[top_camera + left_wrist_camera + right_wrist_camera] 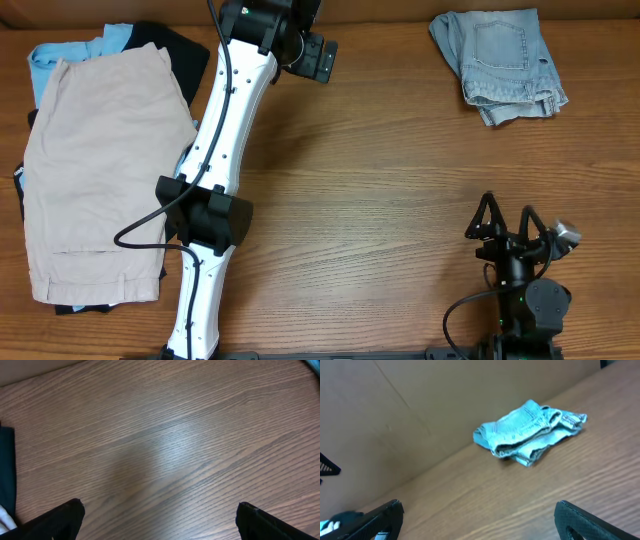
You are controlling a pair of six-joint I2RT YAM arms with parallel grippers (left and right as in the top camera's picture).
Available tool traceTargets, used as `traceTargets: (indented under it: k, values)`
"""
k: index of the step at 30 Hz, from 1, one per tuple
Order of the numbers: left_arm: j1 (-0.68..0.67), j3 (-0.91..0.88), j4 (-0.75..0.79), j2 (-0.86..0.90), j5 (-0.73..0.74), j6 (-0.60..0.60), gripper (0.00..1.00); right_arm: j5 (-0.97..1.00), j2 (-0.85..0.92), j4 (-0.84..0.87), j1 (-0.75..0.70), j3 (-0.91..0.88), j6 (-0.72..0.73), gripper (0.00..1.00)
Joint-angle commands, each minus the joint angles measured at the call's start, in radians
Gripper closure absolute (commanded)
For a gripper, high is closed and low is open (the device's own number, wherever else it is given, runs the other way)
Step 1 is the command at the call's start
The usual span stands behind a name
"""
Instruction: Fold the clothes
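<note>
Shorts, place: the denim shorts (500, 65) lie in a folded bundle at about 1 o'clock on the bench (380, 180), close to the far edge, with nothing touching them.
Shorts, long axis: the bundle is close to square; its slightly longer run goes from about 11 o'clock to 5 o'clock in the overhead view.
Shorts, pointing: the cuffed hems face about 5 o'clock, toward the near edge, and a stitched back pocket faces up on the far half.
Shorts, right wrist view: they sit at roughly 1 o'clock ahead of the camera, well apart from the fingers, beside a brown wall.
Right gripper (510, 225): at about 5 o'clock on the bench, well short of the shorts; fingers (375, 520) released, spread wide, with only bare wood between them.
Left gripper (160, 505): up near 12 o'clock at the far edge, above bare wood; fingers (60, 520) released and spread, grasping nothing.
Left arm (215, 180): a white arm that runs from the near edge at 7 o'clock up to 12 o'clock.
Other clothes: the beige shorts (100, 170) lie flat at 9 o'clock, on top of a black garment (180, 50) and a sky-blue garment (55, 55) that show at 10 to 11 o'clock.
Left wrist view, edge: dark cloth shows at 9 o'clock.
</note>
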Motion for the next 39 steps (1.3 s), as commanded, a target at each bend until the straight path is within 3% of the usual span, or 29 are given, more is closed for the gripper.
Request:
traceTargets:
  k: [1,31,39]
  values:
    - [0.005,0.005,0.002,0.007,-0.006,0.013,0.0,-0.005,-0.073,-0.009,0.006,-0.01,0.003,0.0]
    - [0.005,0.005,0.002,0.007,-0.006,0.013,0.0,-0.005,-0.076,-0.011,0.006,-0.01,0.003,0.0]
    - [-0.024,0.005,-0.009,-0.018,-0.108,0.039,0.0,-0.005,-0.076,-0.011,0.006,-0.01,0.003,0.0]
